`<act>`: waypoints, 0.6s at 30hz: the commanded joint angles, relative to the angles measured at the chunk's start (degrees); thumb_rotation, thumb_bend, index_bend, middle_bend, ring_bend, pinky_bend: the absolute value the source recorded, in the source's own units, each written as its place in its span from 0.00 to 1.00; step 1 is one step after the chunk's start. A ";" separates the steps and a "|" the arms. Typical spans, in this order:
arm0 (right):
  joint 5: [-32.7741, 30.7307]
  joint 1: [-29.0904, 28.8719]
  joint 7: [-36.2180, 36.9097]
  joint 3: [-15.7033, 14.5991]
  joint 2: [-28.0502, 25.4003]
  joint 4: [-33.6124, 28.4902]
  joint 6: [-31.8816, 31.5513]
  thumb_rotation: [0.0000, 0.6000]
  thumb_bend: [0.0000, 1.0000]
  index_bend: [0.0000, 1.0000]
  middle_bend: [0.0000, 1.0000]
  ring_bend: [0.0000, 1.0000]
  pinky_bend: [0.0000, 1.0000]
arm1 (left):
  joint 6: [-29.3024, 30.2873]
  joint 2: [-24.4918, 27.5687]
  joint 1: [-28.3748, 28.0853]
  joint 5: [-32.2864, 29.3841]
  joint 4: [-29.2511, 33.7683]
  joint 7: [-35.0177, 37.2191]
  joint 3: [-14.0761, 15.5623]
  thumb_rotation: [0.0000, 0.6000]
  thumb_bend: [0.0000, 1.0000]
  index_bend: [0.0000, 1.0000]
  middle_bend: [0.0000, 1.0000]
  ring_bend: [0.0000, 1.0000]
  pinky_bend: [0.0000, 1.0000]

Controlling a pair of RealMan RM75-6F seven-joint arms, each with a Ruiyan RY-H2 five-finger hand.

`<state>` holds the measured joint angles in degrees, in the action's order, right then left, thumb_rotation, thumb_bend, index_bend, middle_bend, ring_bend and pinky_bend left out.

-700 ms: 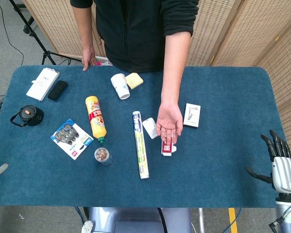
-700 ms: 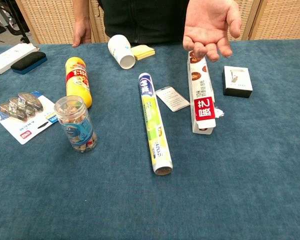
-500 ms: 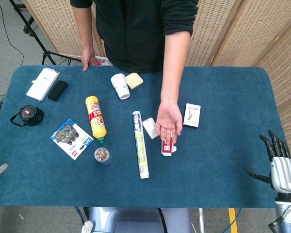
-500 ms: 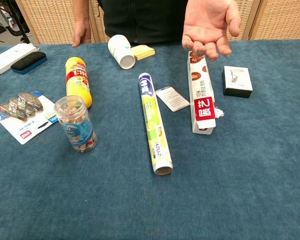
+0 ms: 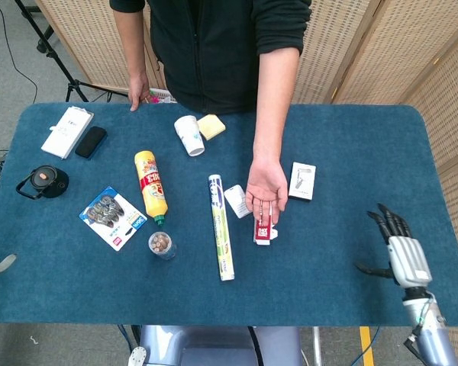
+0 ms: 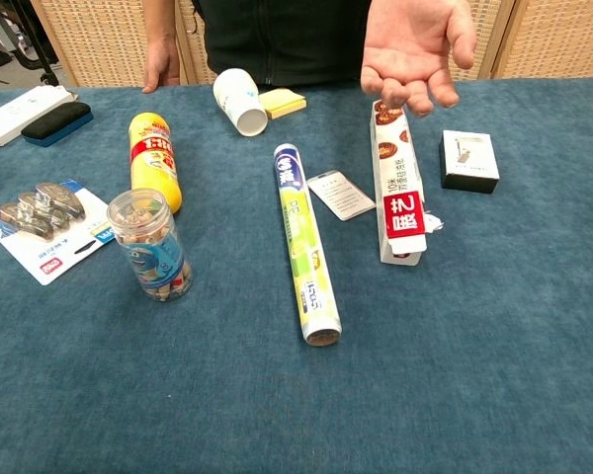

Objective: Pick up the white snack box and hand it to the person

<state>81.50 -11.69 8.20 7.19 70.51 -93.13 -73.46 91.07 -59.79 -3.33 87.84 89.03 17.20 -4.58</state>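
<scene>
Nothing is in your right hand (image 5: 403, 255) — its fingers are spread, near the table's right edge. You're at the reach: the snack box (image 6: 397, 188) lies mid-table under the person's open palm (image 6: 412, 47) — move left and close around it.

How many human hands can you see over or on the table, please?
2. One person's hand is held open, palm up, above the white snack box; the other rests on the table's far edge. None seem hidden.

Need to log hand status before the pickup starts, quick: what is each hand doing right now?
Left hand: not in view; only a tip at the table's left edge shows.
Right hand: open, fingers spread, holding nothing.
</scene>
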 commanded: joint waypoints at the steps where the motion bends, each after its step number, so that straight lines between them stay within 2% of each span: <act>1: -3.08 -4.57 -0.44 2.40 2.35 -0.02 5.36 1.00 0.00 0.10 0.00 0.00 0.05 | -0.21 -0.11 -0.11 0.05 0.00 -0.31 0.09 1.00 0.00 0.00 0.00 0.00 0.02; 7: -9.35 -9.67 -2.08 5.58 7.72 2.45 11.25 1.00 0.00 0.10 0.00 0.00 0.03 | -1.19 -0.34 -0.53 -0.53 -0.04 -0.92 -0.01 1.00 0.00 0.00 0.00 0.00 0.02; 18: -18.70 -16.61 -9.42 7.64 18.21 9.57 17.39 1.00 0.00 0.03 0.00 0.00 0.00 | -3.76 -0.64 -1.53 -2.51 -0.42 -1.49 -0.47 1.00 0.00 0.00 0.00 0.00 0.02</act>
<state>64.07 -27.05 0.09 14.29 87.09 -84.97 -57.02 87.49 -60.39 -4.75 85.47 88.66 15.79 -5.01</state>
